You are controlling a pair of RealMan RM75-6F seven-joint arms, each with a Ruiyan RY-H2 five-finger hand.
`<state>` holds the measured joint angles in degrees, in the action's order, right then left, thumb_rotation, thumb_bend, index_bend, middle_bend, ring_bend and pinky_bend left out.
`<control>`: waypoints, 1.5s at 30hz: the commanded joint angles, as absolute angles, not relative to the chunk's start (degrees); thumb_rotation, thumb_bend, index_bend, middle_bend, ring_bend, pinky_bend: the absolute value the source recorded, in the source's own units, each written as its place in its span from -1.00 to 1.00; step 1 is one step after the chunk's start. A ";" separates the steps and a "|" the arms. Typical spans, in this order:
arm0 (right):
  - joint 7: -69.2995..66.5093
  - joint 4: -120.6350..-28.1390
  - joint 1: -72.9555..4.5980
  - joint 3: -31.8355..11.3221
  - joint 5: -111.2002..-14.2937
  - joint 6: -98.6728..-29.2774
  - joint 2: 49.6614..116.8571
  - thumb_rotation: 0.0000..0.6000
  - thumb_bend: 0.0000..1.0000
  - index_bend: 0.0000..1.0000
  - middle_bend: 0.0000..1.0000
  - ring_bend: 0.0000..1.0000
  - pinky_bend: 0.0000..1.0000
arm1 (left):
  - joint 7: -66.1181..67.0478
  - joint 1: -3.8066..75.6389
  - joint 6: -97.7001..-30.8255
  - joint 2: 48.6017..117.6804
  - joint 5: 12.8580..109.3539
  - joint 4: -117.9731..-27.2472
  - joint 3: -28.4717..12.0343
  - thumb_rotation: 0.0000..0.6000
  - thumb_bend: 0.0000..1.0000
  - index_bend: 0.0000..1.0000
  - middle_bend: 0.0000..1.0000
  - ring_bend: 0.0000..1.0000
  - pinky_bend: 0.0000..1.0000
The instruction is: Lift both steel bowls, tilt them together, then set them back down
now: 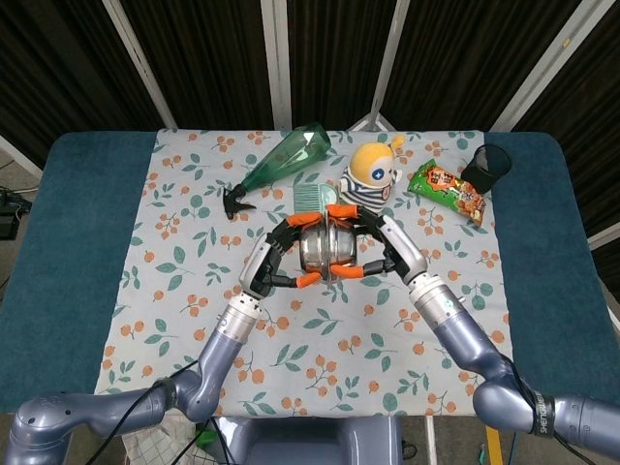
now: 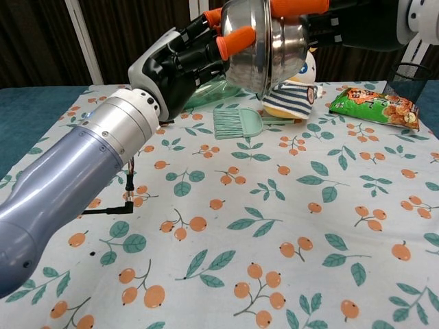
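Note:
Two steel bowls are held in the air above the floral cloth, tipped on their sides with their rims pressed together. My left hand (image 1: 274, 263) grips the left bowl (image 1: 312, 250) from the outside, its orange fingertips (image 1: 307, 280) hooked on the rim. My right hand (image 1: 390, 246) grips the right bowl (image 1: 341, 249) in the same way. In the chest view the left bowl (image 2: 250, 44) and the right bowl (image 2: 293, 40) sit at the top edge, between my left hand (image 2: 184, 60) and my right hand (image 2: 339, 26). Their insides are hidden.
A green spray bottle (image 1: 281, 165) lies at the back left. A small green brush (image 2: 236, 123) and a striped toy figure (image 1: 370, 176) stand just behind the bowls. A snack packet (image 1: 448, 189) and a black mesh cup (image 1: 486, 165) are at the back right.

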<state>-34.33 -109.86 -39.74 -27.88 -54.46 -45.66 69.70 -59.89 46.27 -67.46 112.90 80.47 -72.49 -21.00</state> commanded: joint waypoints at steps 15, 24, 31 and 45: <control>-34.68 -105.76 -37.02 -27.64 -58.20 -46.25 65.27 1.00 -0.91 -0.14 -0.35 -0.06 0.03 | -47.96 44.88 -69.71 105.15 83.94 -74.18 -19.36 1.00 -0.85 -0.09 -0.39 -0.60 -0.20; -18.82 -97.17 -36.87 -20.08 -66.48 -49.75 64.44 1.00 -0.91 -0.12 -0.35 -0.06 0.03 | -23.51 42.35 -62.42 90.29 77.09 -88.41 -16.94 1.00 -0.86 -0.10 -0.40 -0.65 -0.31; -7.09 -90.67 -37.65 -14.26 -72.87 -52.28 68.51 1.00 -0.91 -0.12 -0.35 -0.06 0.03 | -0.98 41.71 -59.23 83.66 57.22 -98.21 -17.50 1.00 -0.86 -0.09 -0.38 -0.65 -0.32; 6.48 -81.14 -40.08 -9.81 -73.28 -52.15 77.79 1.00 -0.90 -0.07 -0.35 -0.06 0.03 | 11.00 46.45 -55.02 87.16 35.95 -93.27 -18.01 1.00 -0.86 -0.09 -0.34 -0.62 -0.32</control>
<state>5.27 -82.53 -39.72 -10.30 -73.23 -51.81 76.53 10.50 45.59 -55.94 86.30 37.06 -94.38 -17.91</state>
